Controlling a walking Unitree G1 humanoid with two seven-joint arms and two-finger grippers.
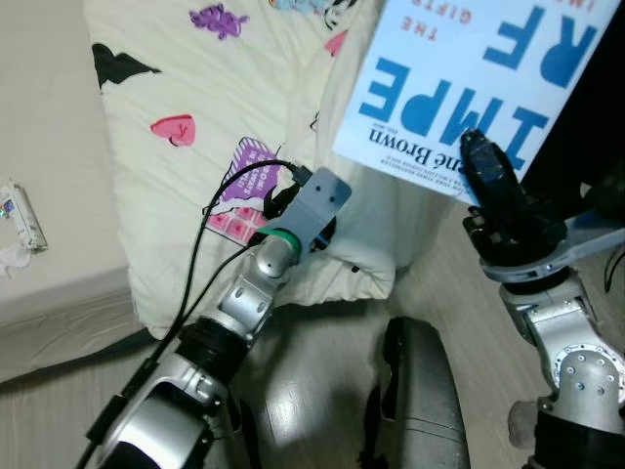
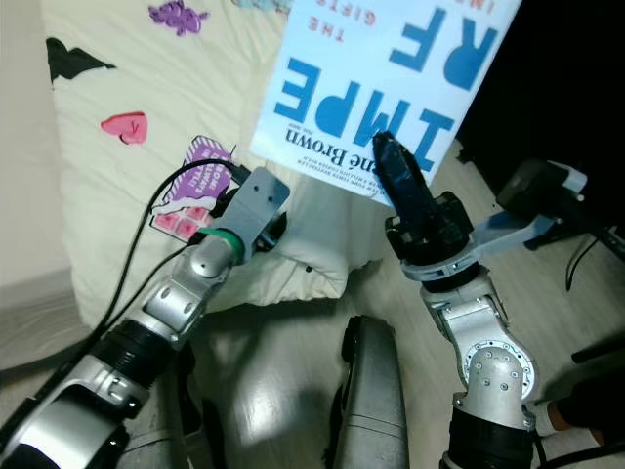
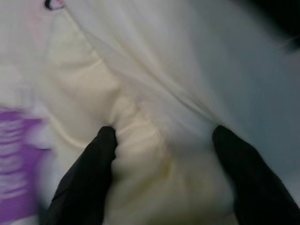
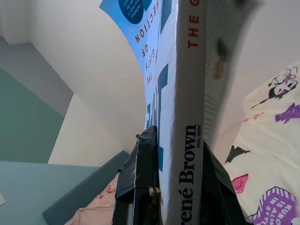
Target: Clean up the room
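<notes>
— White and blue paper cover: what is that up in the right claw?

— A large white paperback book with big blue letters, held aloft above the pale wooden floor and the edge of the bedding. The right claw's two black fingers are pressed on either side of the spine (the author's name "Brown" runs along it), pinching the book upright between them.

— And the left claw?

— It is low, at the near corner of the cream quilt printed with pink hearts and purple and black shapes. Its fingers are spread, with a fold of the cream cloth bulging between them; the wrist view is blurred, so whether the tips actually press the cloth I cannot tell for sure.

— Anything else close by?

— A purple and pink design with squares in it is printed on the quilt just beside the left wrist, and a small white packet sits well apart on the beige sheet to the left.
</notes>
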